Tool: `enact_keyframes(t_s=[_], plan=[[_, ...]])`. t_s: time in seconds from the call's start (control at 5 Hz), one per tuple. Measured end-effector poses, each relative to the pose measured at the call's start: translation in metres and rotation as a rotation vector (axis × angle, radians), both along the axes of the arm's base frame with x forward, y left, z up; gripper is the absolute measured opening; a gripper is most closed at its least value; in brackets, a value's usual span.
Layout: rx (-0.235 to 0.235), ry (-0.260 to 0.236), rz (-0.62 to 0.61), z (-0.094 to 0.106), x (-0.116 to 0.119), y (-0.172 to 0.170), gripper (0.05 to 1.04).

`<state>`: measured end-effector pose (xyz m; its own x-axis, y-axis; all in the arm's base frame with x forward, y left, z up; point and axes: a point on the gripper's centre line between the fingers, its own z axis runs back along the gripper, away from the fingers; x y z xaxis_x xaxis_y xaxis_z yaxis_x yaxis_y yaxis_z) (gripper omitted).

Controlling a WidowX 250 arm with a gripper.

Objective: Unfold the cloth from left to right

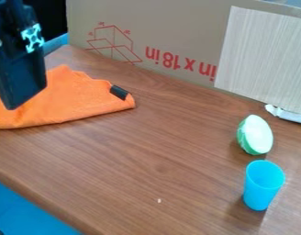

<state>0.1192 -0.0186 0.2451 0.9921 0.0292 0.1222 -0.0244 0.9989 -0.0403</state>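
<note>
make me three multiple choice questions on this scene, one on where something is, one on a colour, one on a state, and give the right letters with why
1. Where in the view is the orange cloth?
A) lower right
B) left side
C) upper right

2. What colour is the cup?
A) red
B) yellow
C) blue

3. How is the cup placed?
A) upright, open end up
B) upside down
C) lying on its side

Key:
1 B: the cloth comes in from the left edge of the view.
2 C: its wall and rim are bright blue.
3 A: its open rim faces up, with its base on the table.
</note>
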Motion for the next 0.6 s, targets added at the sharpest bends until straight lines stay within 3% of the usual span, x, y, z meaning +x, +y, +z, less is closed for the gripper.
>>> enact_keyframes(t_s=[0.2,0.4,0.6], plan=[[-0.004,0.005,-0.003,-0.001,0.000,0.000,0.999],[-0.054,0.031,0.154,0.004,0.032,0.039,0.999],[-0.072,0.038,0.245,0.003,0.062,0.076,0.999]])
